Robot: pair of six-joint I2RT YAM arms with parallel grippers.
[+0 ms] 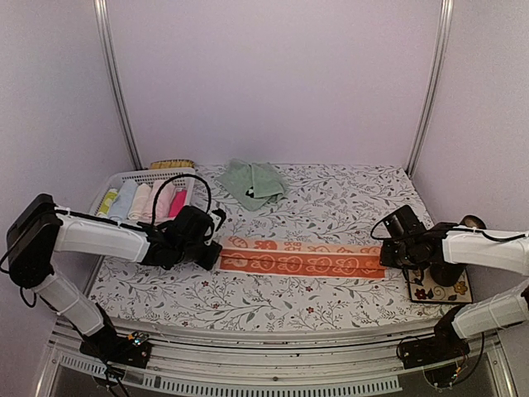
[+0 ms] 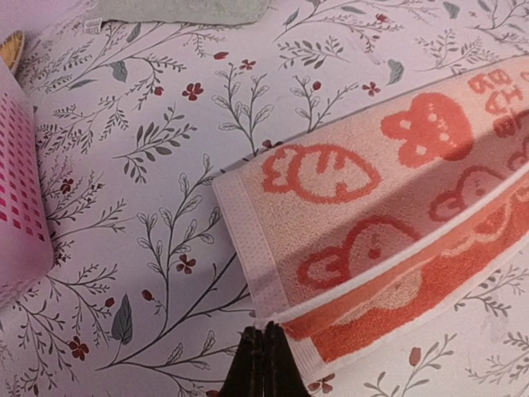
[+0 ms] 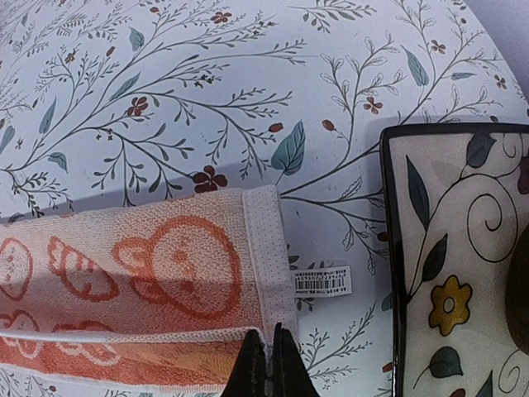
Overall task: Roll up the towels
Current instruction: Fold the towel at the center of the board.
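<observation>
The orange-salmon towel [image 1: 302, 258] lies as a long strip folded lengthwise across the middle of the table, pale side above, darker orange band along the near edge. My left gripper [image 1: 211, 255] is at its left end, jaws shut [image 2: 264, 329] on the fold's edge at the corner of the towel [image 2: 388, 215]. My right gripper [image 1: 387, 258] is at its right end, jaws shut [image 3: 270, 332] on the white hem of the towel [image 3: 149, 281]. The mint green towel [image 1: 254, 182] lies crumpled at the back centre, and its edge shows in the left wrist view [image 2: 182, 8].
A white lattice basket [image 1: 124, 178] holding several rolled towels stands at the back left, close to my left arm [image 2: 21, 207]. A patterned tray [image 1: 438, 289] with a dark object sits right of the towel's end [image 3: 463, 265]. A barcode tag [image 3: 322, 282] lies beside the hem.
</observation>
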